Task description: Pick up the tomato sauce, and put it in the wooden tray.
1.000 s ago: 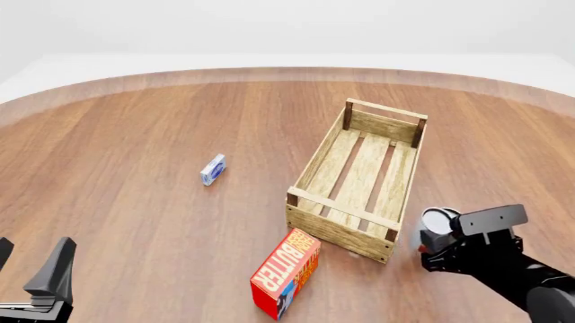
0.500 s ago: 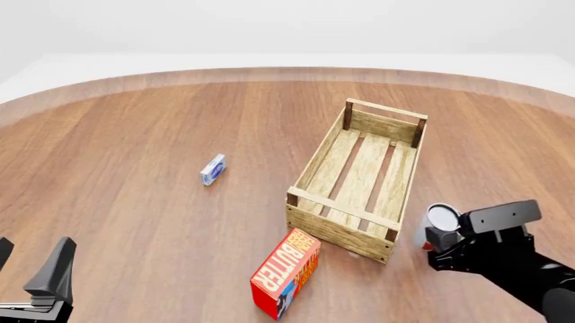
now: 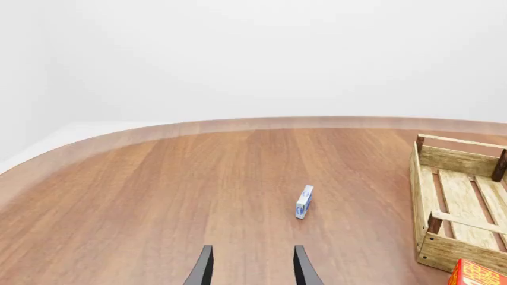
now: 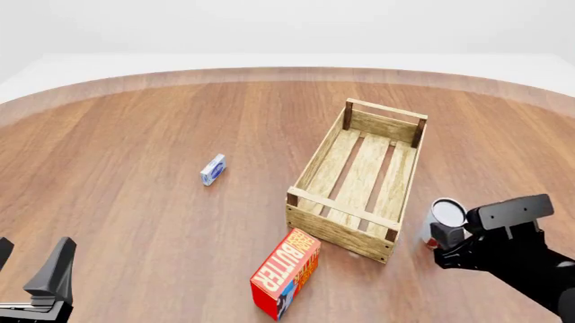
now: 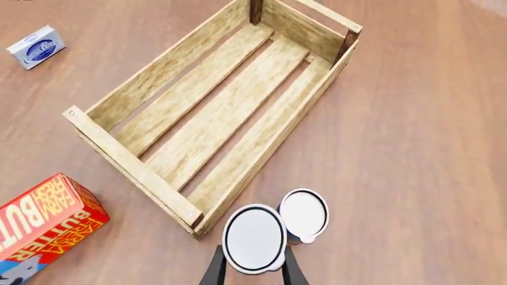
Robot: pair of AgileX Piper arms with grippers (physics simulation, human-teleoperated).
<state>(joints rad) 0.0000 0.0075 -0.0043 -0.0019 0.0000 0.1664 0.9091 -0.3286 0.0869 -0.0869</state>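
My right gripper (image 5: 252,270) is shut on the tomato sauce (image 5: 253,238), a small can seen mostly from its silver-white top. In the front view the tomato sauce (image 4: 446,214) is held just right of the near right corner of the wooden tray (image 4: 344,212), and a bit of red label shows under its rim. The right gripper (image 4: 449,239) holds it from the right. The slatted wooden tray (image 5: 127,159) holds nothing. My left gripper (image 3: 252,268) is open with nothing between its fingers, low at the near left (image 4: 34,254), far from the can.
A second can (image 5: 305,214) stands on the table right beside the held one, near the tray's corner. A red butter box (image 4: 285,272) lies in front of the tray. A small blue-and-white box (image 4: 213,169) lies mid-table to the left.
The right gripper has carried the can to the right and slightly up in the front view, away from the tray's near corner. The left arm has not moved.
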